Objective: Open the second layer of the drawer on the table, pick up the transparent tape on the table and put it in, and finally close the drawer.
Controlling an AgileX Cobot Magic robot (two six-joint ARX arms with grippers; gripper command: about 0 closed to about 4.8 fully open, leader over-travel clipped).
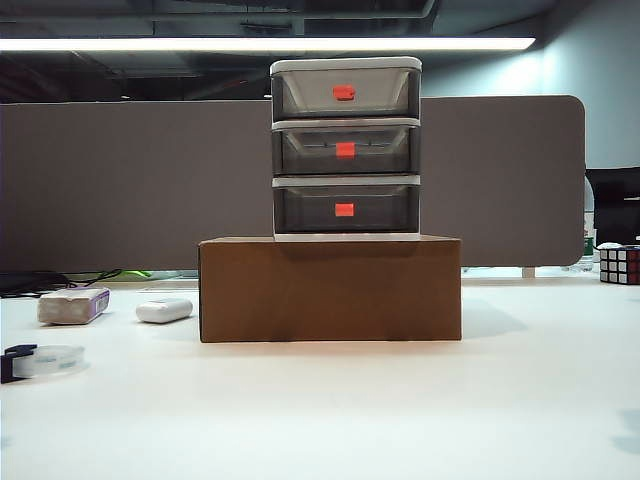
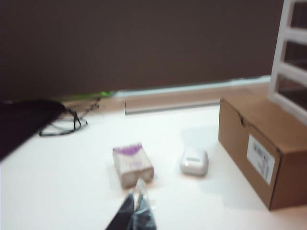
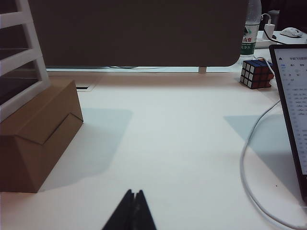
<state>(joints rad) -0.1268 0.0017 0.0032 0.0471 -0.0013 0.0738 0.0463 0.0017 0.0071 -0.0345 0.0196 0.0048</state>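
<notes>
We see drawer (image 1: 345,150) on cardboard box (image 1: 330,288), mid table (image 1: 400,410). All three tiers shut; second layer (image 1: 345,150) flush with frame, red tab facing us. Transparent tape (image 1: 42,360) lies flat at table's left edge, near front, well apart from box. Grey block with purple end (image 1: 73,305) and white pebble-like case (image 1: 164,310) sit behind it, left of box. Rubik's cube (image 1: 619,264) far right. Left gripper (image 2: 135,203) above table short of block, jaws closed, empty. Right gripper (image 3: 133,201) above bare table right of box, jaws closed, empty.

The drawer (image 1: 345,150) sits on a box (image 1: 330,288) (tape (image 1: 40,361) far left).
</notes>
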